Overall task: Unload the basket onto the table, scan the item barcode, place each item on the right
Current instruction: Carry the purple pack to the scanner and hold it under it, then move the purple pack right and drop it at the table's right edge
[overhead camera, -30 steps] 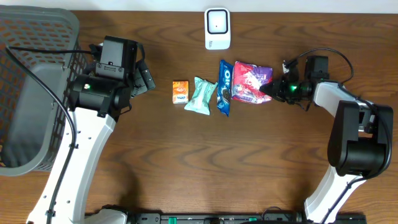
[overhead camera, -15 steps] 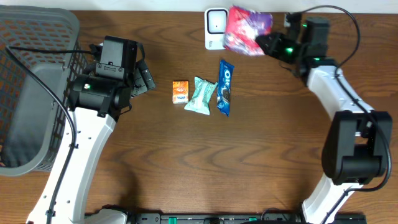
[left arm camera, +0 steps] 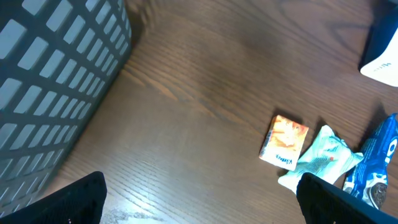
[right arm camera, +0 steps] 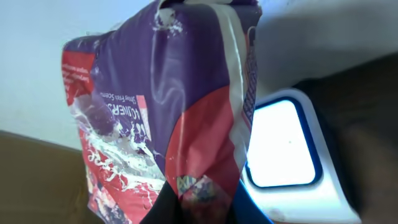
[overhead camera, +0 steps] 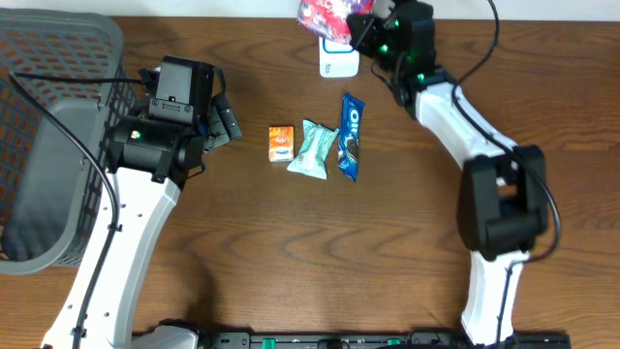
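Half done: right gripper pinches red-purple plastic sanitary pad bag over white boxy scanner, top centre; scan itself unconfirmed, left gripper gaping.

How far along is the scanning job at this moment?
Done: the right gripper grips the purple sanitary pad bag in the air. In hand: the bag hangs over the white scanner. Left: the scan itself; I see no barcode facing it.

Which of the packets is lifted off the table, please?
The red-and-purple bag, held up at the white scanner; the other three lie on the table.
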Tool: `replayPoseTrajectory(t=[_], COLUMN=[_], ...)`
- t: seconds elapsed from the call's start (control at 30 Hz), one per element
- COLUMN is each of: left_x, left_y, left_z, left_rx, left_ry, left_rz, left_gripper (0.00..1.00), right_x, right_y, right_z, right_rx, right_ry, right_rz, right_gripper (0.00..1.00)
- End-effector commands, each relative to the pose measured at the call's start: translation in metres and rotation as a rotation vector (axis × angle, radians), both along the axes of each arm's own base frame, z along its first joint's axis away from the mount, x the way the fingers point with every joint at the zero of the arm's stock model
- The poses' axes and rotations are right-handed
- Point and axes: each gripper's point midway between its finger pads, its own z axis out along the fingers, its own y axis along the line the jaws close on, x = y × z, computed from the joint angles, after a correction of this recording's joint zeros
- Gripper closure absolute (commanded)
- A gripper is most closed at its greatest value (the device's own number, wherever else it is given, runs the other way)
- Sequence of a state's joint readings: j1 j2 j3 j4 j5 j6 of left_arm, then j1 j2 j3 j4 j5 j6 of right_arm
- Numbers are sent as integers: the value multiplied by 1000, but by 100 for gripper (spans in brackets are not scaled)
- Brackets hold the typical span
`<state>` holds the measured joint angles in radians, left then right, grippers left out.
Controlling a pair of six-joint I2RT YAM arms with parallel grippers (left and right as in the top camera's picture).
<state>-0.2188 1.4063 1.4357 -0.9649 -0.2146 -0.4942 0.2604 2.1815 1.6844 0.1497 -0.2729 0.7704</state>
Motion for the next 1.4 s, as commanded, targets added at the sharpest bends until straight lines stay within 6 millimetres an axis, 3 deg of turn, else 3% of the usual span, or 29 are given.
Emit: replayPoseTrajectory(t=[0.0,0.2,0.37,0.5,0.6,0.8,1.03,1.17,1.23,1.27,1.3,1.33,1.37], left_x=[0,0,0,0,0,0,0,0,0,0,0,0,0], left_y=[1,1,1,1,1,1,1,1,1,1,1,1,1], left_z=[-1,-1,-1,-1,-1,-1,-1,-1,-1,-1,-1,-1,-1], left_rx=[2,2,2,2,2,2,2,2,2,2,2,2,2], left_ry=[5,5,5,5,5,5,5,5,5,5,5,5,5], left_rz=[5,5,5,5,5,5,5,5,5,5,5,5,5], left_gripper=[2,2,2,2,2,2,2,2,2,2,2,2,2], right_x=[16,17,14,3,-14,-52,-92,-114,-123,-128,-131,-134,-137], right_y=[2,-20,-70,-148,-219,-333,-448,-494,-510,-517,-521,-524,-525], right_z=[3,25,37,32,24,-4,-16,-23,-30,-34,-38,-43,-47], right_rx=[9,-93,-198,-296,-366,-452,-552,-564,-554,-548,-539,-529,-519], right_ry=[-2,-8,23,125,218,362,458,505,526,540,550,563,572], right_rz=[37,42,7,-119,-209,-298,-492,-595,-622,-631,-636,-637,-633], right_gripper=[99,99,99,99,99,99,99,99,92,71,58,28,18])
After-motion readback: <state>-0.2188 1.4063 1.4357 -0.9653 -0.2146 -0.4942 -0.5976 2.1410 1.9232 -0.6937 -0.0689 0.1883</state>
